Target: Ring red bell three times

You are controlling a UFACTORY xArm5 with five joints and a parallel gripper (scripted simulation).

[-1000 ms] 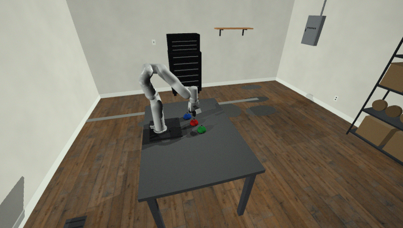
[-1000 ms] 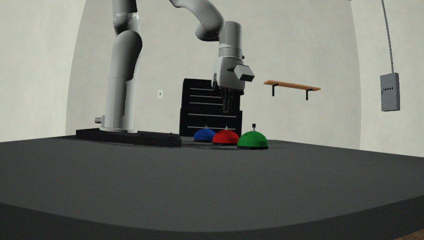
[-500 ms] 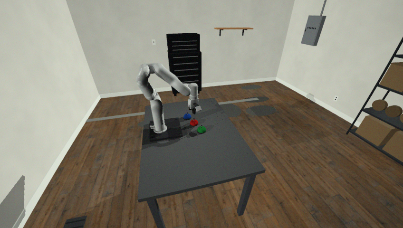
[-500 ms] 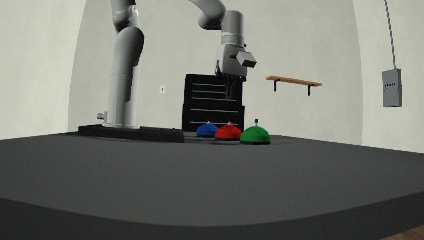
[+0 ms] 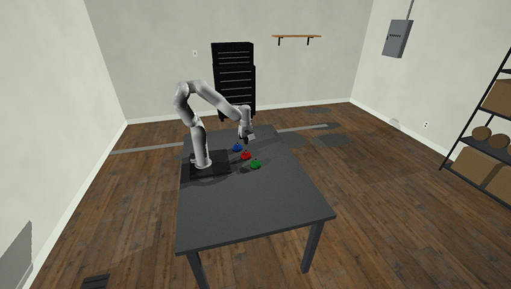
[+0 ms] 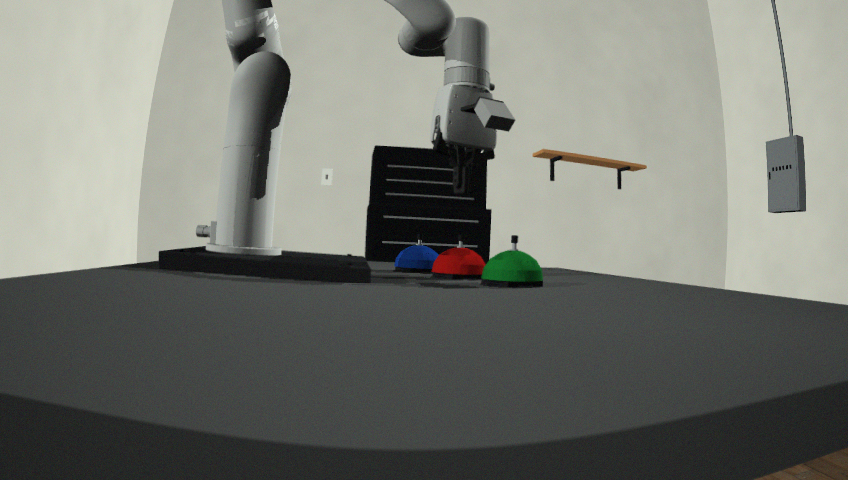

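Three dome bells stand in a row on the dark table: a blue bell [image 5: 237, 147] [image 6: 415, 259], the red bell [image 5: 246, 155] [image 6: 458, 262] in the middle, and a green bell [image 5: 255, 164] [image 6: 511, 267]. Each has a small button on top. The red bell's button [image 6: 460, 243] stands up and nothing touches it. My gripper [image 5: 246, 141] [image 6: 459, 189] is shut and empty. It points straight down and hangs well above the red bell, about in line with its button in the low view.
The arm's black base plate [image 5: 210, 164] [image 6: 264, 264] lies left of the bells. A black drawer cabinet [image 5: 233, 79] stands on the floor behind the table.
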